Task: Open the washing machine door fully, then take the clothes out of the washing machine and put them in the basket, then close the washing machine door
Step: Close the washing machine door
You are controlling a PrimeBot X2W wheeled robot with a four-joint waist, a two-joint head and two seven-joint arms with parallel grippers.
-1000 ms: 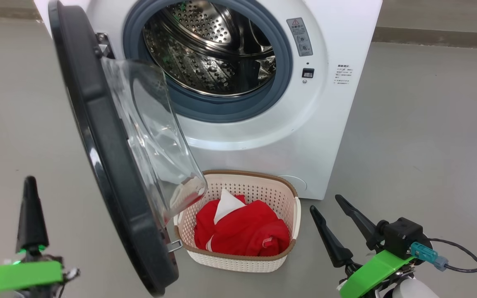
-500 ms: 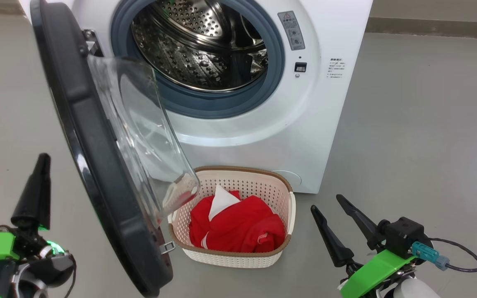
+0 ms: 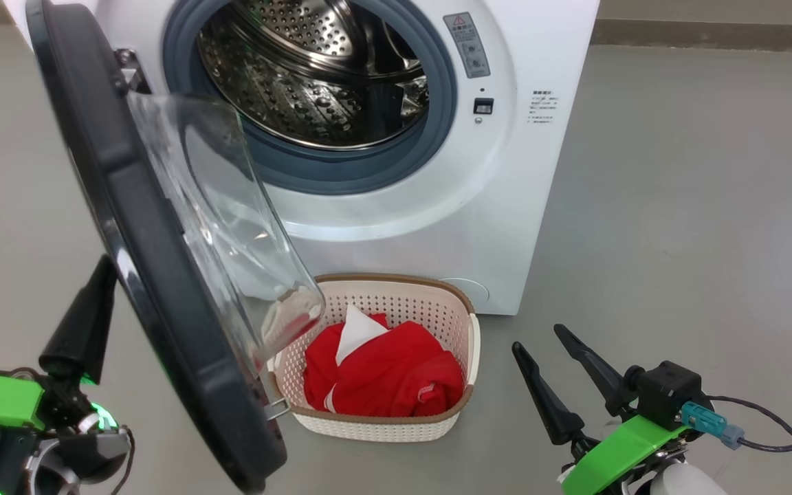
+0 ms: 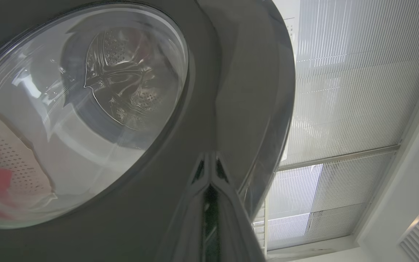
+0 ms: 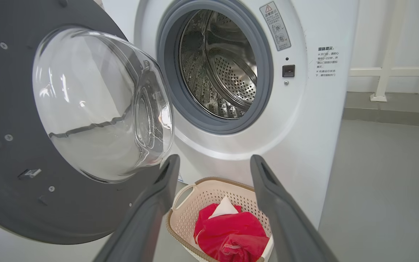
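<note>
One red heap of clothes (image 3: 382,375) lies in the basket (image 3: 396,280), which sits on the floor (image 3: 678,240) just in front of the washing machine (image 3: 506,206) base. The drum (image 3: 313,75) looks empty from what I can see, so I judge only the door-closing step is left. Door (image 3: 155,289) stands swung out wide on its hinge (image 3: 129,65) at the machine's left side, its glass bowl (image 3: 231,227) facing inward and hanging above the basket's left end. L gripper (image 3: 97,289) is clenched on nothing, on the door's outer side near the black rim. In the L wrist view its fingertips (image 4: 231,225) sit right at the glossy rim, but I can't tell if they touch. R gripper (image 3: 538,339) is spread wide, empty, low over the floor to the right of the basket. Handling, IMO: door is rigid, fairly heavy, probably swings freely, so no squeeze needed. I'd push w/ closed tips on the outer rim, far from the hinge for leverage. Rim is glossy, so tips may skid; keep off the glass. It prob. needs a firm last push to latch.
</note>
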